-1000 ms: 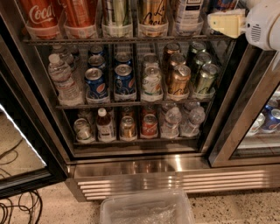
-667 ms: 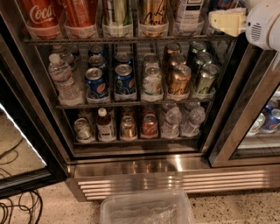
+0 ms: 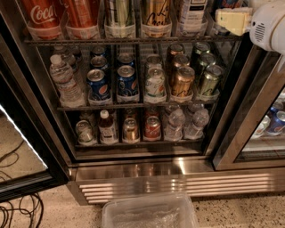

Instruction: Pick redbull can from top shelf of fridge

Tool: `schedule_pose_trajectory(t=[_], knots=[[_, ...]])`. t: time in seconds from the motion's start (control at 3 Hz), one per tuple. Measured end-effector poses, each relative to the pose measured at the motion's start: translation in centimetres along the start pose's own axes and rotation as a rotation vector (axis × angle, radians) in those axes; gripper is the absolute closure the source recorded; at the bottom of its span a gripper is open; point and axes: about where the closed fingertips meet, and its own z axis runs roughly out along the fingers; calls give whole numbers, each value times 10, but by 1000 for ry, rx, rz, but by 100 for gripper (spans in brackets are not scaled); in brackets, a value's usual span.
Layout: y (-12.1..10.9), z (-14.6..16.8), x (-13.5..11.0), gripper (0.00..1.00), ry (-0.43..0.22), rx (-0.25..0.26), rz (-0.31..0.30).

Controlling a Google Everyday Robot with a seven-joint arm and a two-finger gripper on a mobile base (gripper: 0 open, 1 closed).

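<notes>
The fridge (image 3: 147,171) stands open in front of me. Its top shelf (image 3: 133,40) runs across the top of the view and holds tall cans in clear trays: a red Coca-Cola can (image 3: 42,15), a greenish can (image 3: 118,13), a gold can (image 3: 156,15) and a white-labelled dark container (image 3: 192,13). A blue and red bit of can (image 3: 225,3) shows at the top edge, at the shelf's right end. I cannot tell whether it is the redbull can. My gripper (image 3: 231,21), pale yellow on a white arm (image 3: 269,26), is just in front of that spot.
The middle rack holds a water bottle (image 3: 64,82), Pepsi cans (image 3: 99,84) and a gold can (image 3: 181,81). The lowest rack holds short cans and bottles. The glass door (image 3: 20,147) hangs open at left. A clear plastic bin (image 3: 149,213) and cables (image 3: 13,211) lie on the floor. A second cooler (image 3: 269,124) is at right.
The gripper has shifted slightly at the right end of the top shelf. Nothing else has moved.
</notes>
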Motion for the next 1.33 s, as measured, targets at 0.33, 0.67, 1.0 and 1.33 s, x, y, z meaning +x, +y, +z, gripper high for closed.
schedule_pose_trajectory(t=[0.33,0.67,1.0,1.33], knots=[[1,1,0,30,-3,4,6],[3,2,0,35,-5,15,8],[4,2,-2,33,-8,27,2],[3,1,-3,35,-13,37,2]])
